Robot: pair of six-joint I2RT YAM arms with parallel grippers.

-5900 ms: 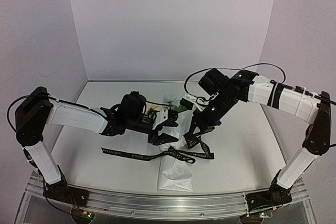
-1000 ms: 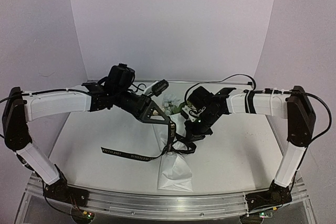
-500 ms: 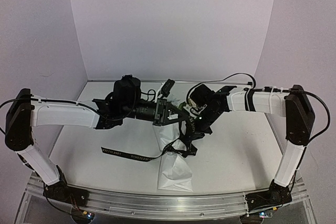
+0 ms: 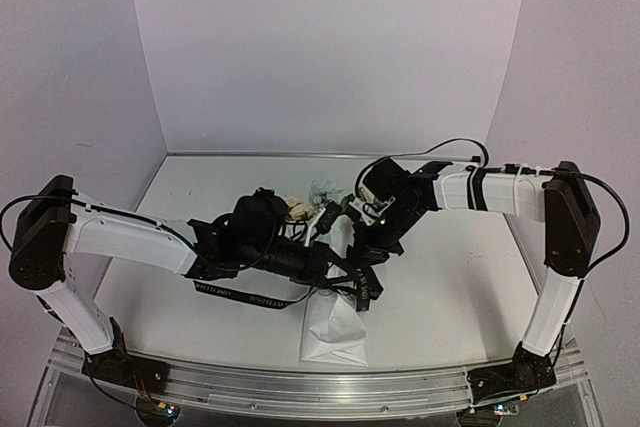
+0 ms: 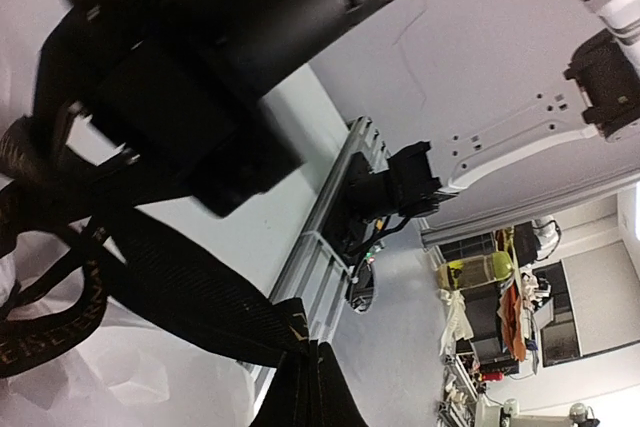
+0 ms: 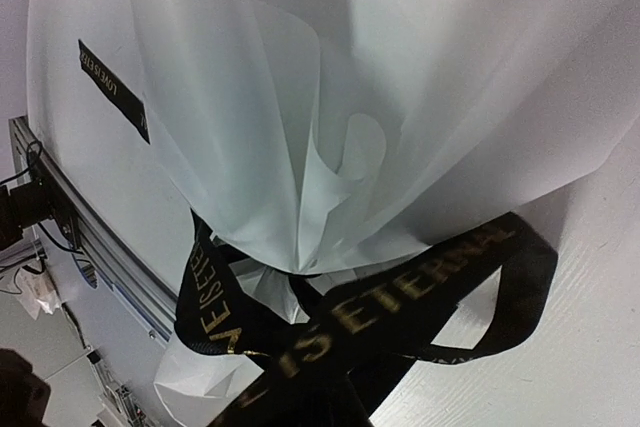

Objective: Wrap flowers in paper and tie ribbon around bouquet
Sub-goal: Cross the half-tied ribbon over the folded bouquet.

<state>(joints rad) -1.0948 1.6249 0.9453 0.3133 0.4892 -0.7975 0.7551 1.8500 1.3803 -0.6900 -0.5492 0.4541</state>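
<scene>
The bouquet lies mid-table, its flowers (image 4: pixel 303 209) pointing to the back and its white paper (image 4: pixel 335 332) cone toward the front rail. The black ribbon (image 4: pixel 245 294) trails left on the table and loops round the cone's neck. My left gripper (image 4: pixel 335 265) hangs low at the neck, shut on a ribbon (image 5: pixel 170 287) strand that runs from its fingertips (image 5: pixel 312 392). My right gripper (image 4: pixel 368 250) is just right of it, shut on the gold-lettered ribbon (image 6: pixel 420 292) crossing under the gathered paper (image 6: pixel 300 97). Both arms hide most of the knot area from above.
An aluminium rail (image 4: pixel 300 387) runs along the table's front edge, with the arm bases on it. Pale walls close in the back and sides. Bare table (image 4: pixel 460 277) lies right of the bouquet. A loose ribbon end (image 6: pixel 110 87) lies flat to the left.
My left gripper has come down from above and behind the bouquet to low at its neck, carrying its ribbon strand forward. The right gripper has barely moved and keeps its hold.
</scene>
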